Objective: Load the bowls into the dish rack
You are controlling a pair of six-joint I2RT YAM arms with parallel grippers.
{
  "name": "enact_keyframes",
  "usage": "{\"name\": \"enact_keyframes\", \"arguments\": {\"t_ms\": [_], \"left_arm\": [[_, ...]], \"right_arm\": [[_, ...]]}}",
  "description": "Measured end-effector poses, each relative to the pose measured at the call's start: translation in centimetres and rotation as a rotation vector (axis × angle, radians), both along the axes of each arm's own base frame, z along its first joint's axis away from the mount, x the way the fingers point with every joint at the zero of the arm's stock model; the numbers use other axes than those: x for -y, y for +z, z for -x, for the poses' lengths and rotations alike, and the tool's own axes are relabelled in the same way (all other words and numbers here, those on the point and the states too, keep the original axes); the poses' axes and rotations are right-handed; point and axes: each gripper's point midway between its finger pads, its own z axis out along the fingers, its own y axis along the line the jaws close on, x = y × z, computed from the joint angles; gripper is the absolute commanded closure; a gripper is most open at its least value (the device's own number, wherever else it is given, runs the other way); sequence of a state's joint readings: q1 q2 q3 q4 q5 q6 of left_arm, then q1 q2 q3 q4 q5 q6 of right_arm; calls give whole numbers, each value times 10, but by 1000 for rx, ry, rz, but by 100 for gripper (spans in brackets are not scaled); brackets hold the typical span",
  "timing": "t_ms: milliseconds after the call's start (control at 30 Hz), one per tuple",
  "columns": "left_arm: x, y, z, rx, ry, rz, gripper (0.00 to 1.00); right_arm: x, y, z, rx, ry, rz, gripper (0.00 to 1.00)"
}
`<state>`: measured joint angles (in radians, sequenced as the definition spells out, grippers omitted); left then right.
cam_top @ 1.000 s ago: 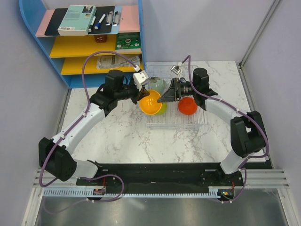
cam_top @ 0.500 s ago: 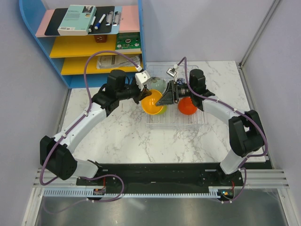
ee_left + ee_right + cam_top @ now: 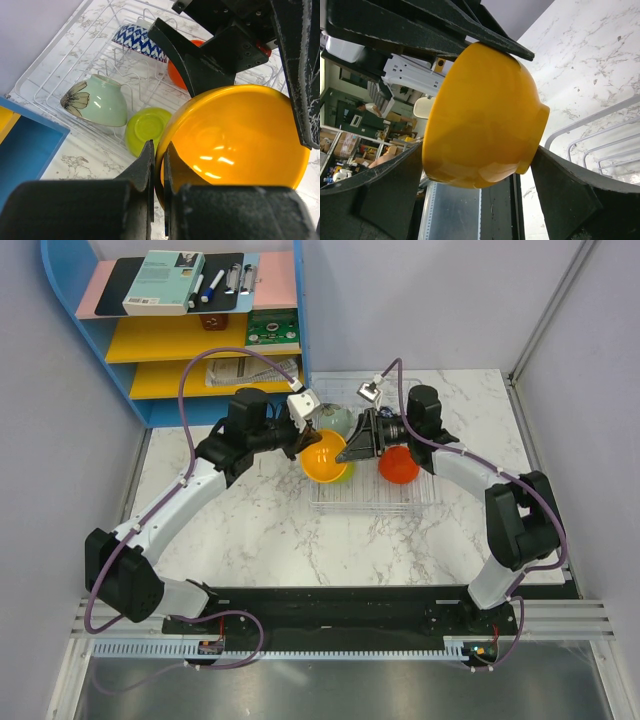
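From above, the left gripper (image 3: 307, 440) is clenched on the rim of the orange bowl (image 3: 325, 458). It holds the bowl in the air over the left edge of the clear dish rack (image 3: 420, 502), which stands at the far edge of the table (image 3: 250, 530). The right gripper (image 3: 352, 448) reaches the bowl from the opposite side. A red bowl (image 3: 398, 466) sits in the rack's right half.

In the left wrist view, the left gripper (image 3: 157, 150) pinches the orange bowl (image 3: 240, 135) at its rim. Below, in the rack, lie a pale green flowered bowl (image 3: 95, 100), a lime green bowl (image 3: 145, 130) and a blue zigzag bowl (image 3: 140, 40).

In the right wrist view, the right gripper (image 3: 477, 150) has its fingers (image 3: 570, 195) spread wide on either side of the orange bowl (image 3: 485, 100). I cannot tell whether they press on it.
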<state>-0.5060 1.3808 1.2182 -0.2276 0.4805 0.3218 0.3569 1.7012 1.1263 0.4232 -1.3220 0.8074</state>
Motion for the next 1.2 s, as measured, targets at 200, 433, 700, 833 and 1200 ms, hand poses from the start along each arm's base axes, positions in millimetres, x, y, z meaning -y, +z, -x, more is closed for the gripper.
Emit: {"name": "enact_keyframes", "arguments": {"t_ms": [200, 433, 700, 833, 1200], "left_arm": [[0, 8, -1, 29, 0, 17, 98], [1, 13, -1, 48, 0, 28, 98], [0, 15, -1, 41, 14, 41, 98], [0, 15, -1, 41, 16, 42, 90], [0, 17, -3, 36, 23, 57, 0]], "right_arm": [[4, 11, -2, -3, -14, -46, 13], [5, 15, -3, -15, -16, -71, 20], [7, 17, -6, -5, -37, -86, 94], [7, 17, -6, -15, -44, -87, 100], [7, 11, -8, -27, -64, -69, 100]]}}
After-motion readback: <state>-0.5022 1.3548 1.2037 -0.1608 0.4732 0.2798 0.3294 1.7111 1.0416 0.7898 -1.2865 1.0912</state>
